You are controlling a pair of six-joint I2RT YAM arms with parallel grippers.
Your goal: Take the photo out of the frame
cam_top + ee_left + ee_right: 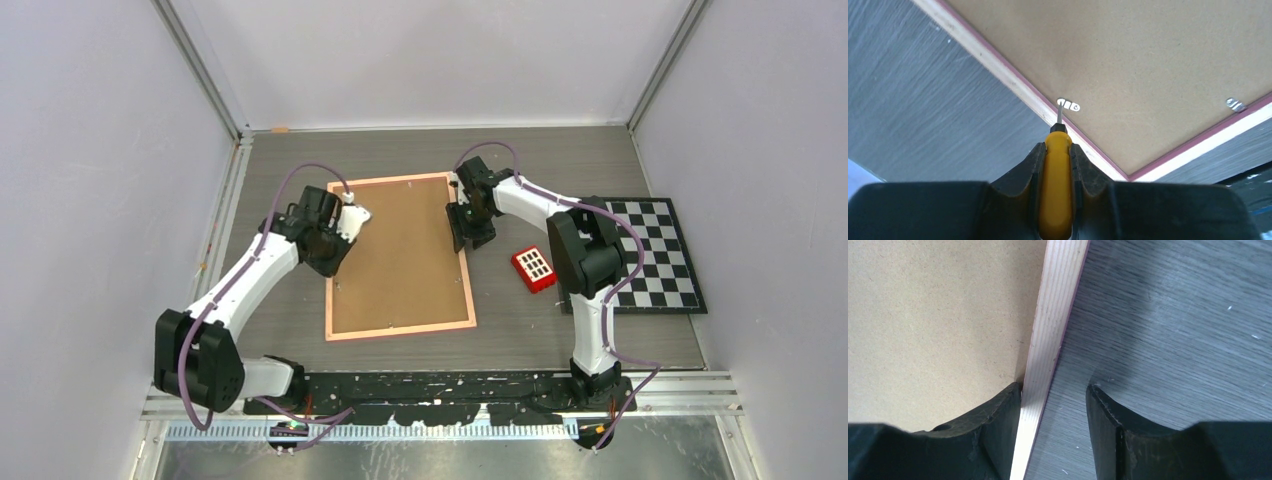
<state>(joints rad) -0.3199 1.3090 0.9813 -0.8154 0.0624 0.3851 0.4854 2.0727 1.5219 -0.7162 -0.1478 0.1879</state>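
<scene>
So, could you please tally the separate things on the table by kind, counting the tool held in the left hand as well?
picture frame: 1
checkerboard: 1
small red box: 1
yellow-handled screwdriver: 1
Total: 4

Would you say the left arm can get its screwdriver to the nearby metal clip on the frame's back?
Most likely yes: the screwdriver in the left gripper has its tip right at the clip on the frame, nothing between them. The right gripper straddles the opposite edge, well clear.
</scene>
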